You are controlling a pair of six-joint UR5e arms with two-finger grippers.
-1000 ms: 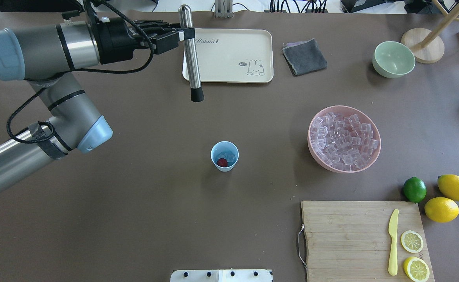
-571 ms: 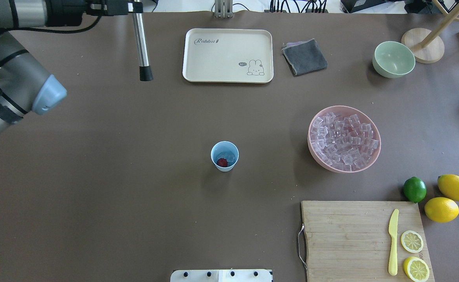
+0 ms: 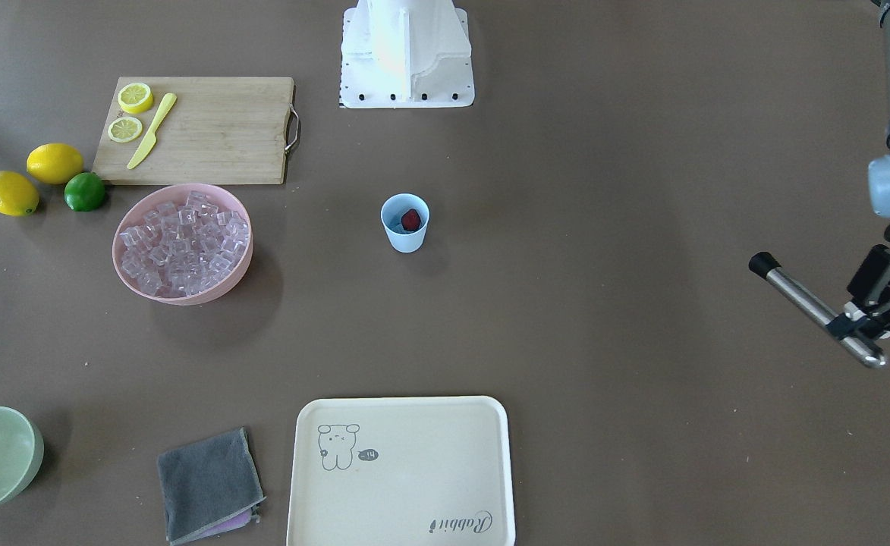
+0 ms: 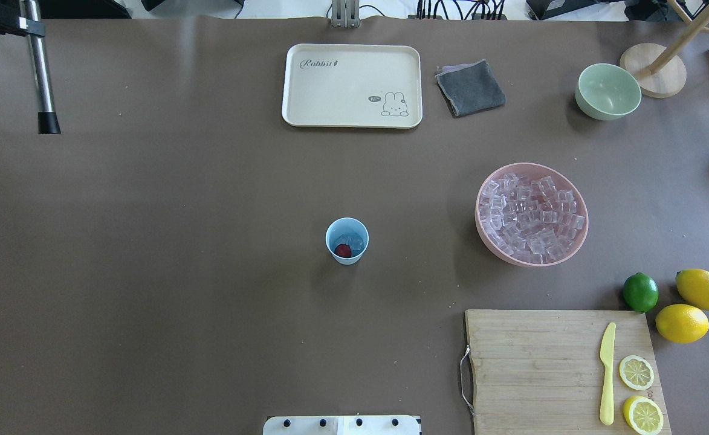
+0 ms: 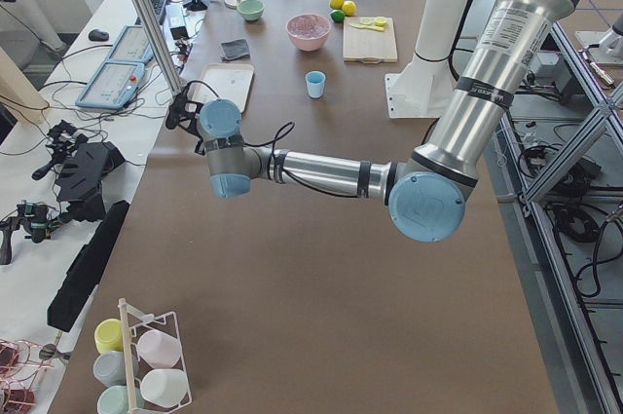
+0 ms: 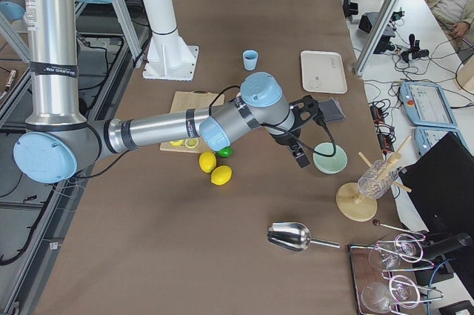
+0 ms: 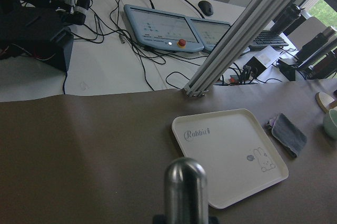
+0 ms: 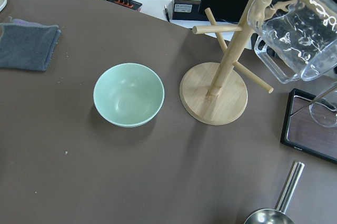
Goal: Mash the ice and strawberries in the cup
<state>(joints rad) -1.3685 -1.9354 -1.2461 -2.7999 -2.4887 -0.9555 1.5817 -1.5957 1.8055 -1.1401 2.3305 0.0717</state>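
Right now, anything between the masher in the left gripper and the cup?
Nothing visible. The left gripper holds the masher off toward the left end of the table, and only bare tabletop lies between it and the cup. The tray sits off that line, at the far edge.

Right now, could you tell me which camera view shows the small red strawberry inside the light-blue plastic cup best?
The exterior front-facing view: the small red strawberry shows bright inside the light-blue plastic cup. The overhead shows it darker, beside clear ice. Both side views show only the cup's outside; the wrist views miss it.
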